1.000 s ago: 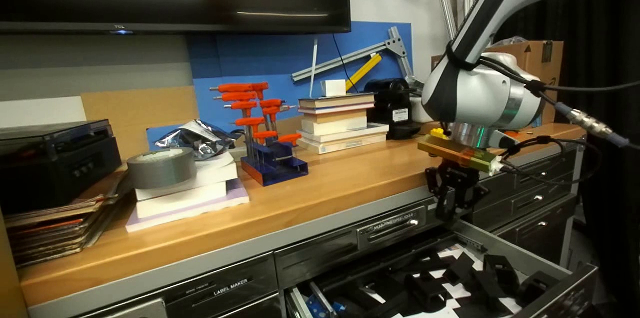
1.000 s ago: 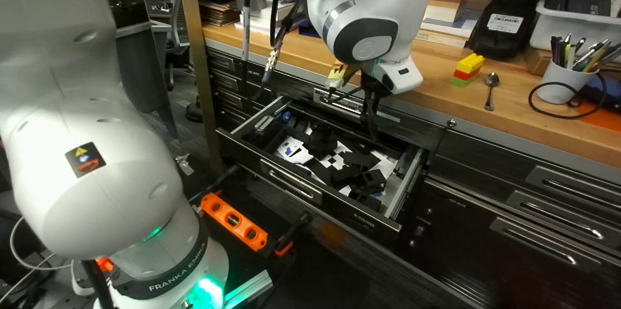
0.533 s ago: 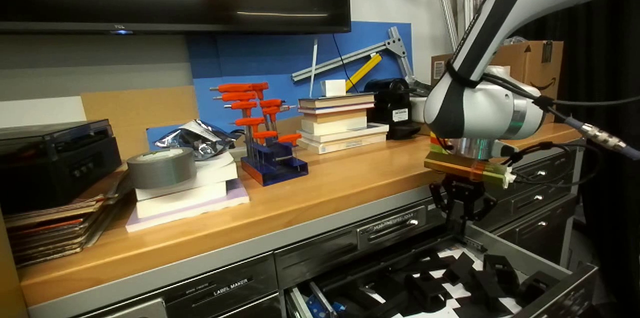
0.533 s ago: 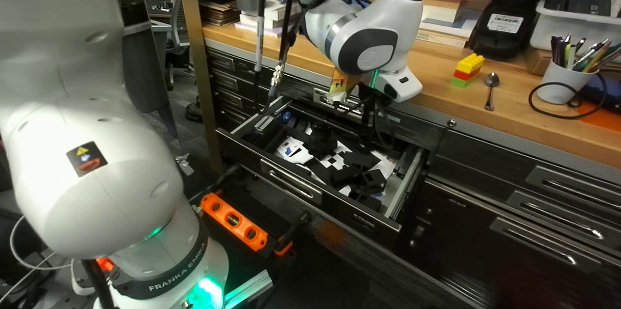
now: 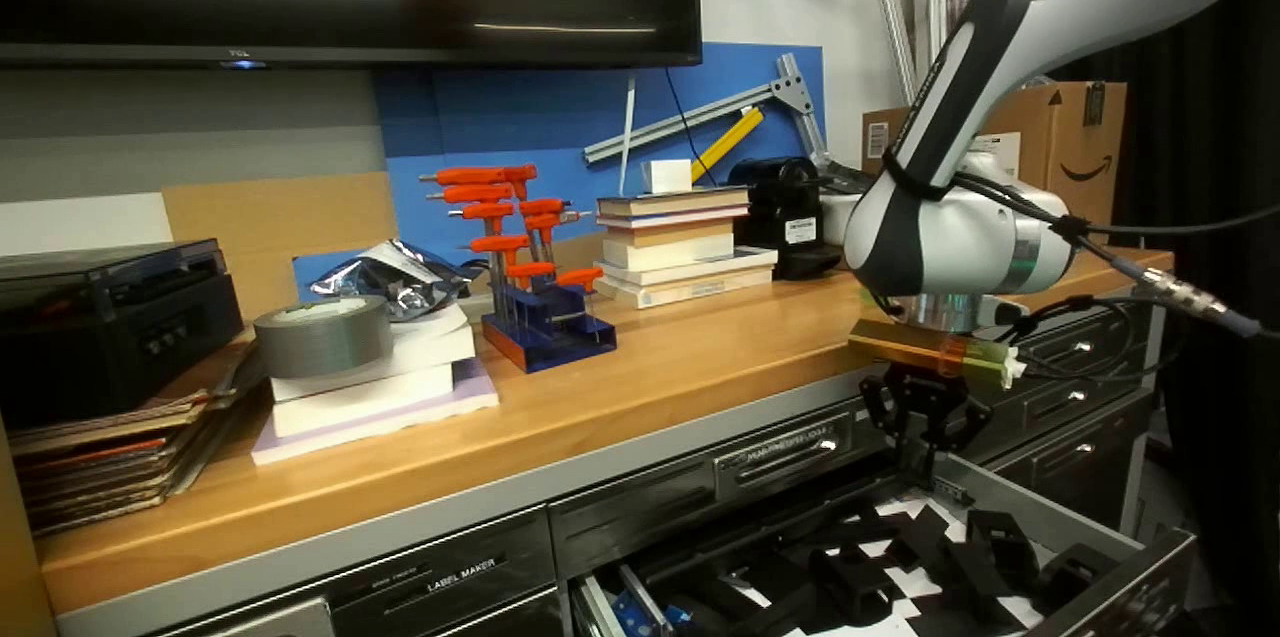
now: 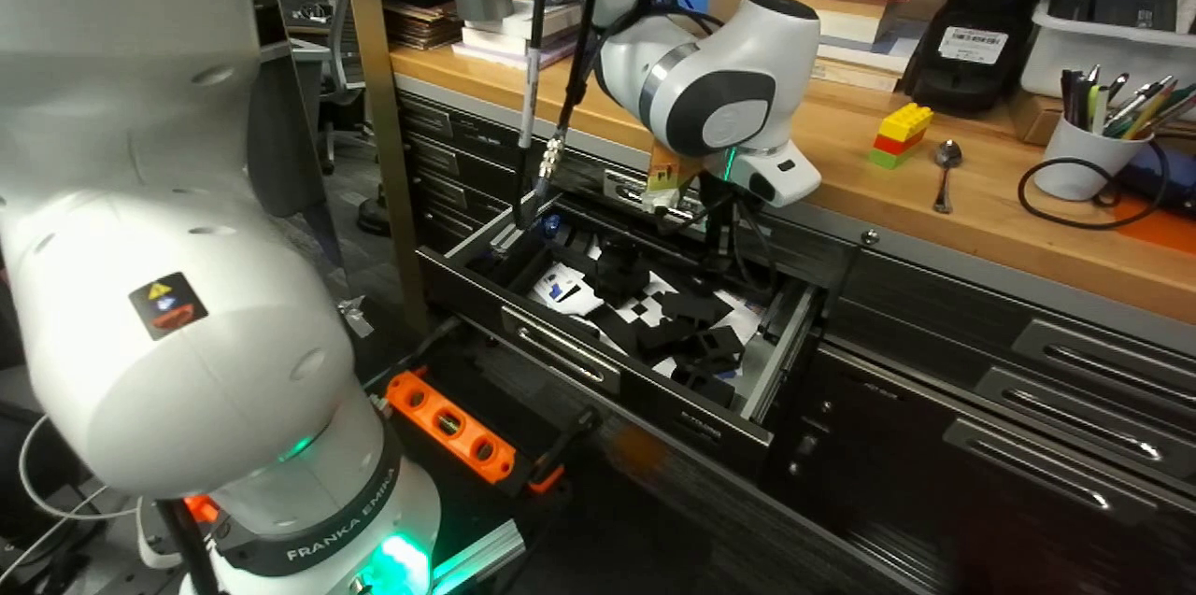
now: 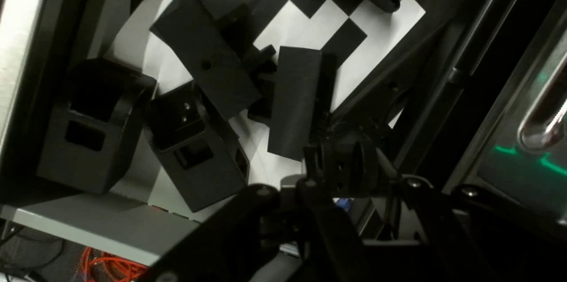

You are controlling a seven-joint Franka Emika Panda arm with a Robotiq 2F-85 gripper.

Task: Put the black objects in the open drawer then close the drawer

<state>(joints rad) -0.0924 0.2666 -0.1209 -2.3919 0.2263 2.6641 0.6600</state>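
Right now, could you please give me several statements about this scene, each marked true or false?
1. The gripper points downward. True.
2. Several black objects lie on a sheet in the open drawer. True.
3. The gripper is wide open. False: it is partly closed.
4. The sheet is plain white. False: it has a black-and-white pattern.
5. The spoon and bricks are on the bench. True.
6. The bricks are green on top. False: yellow is on top.
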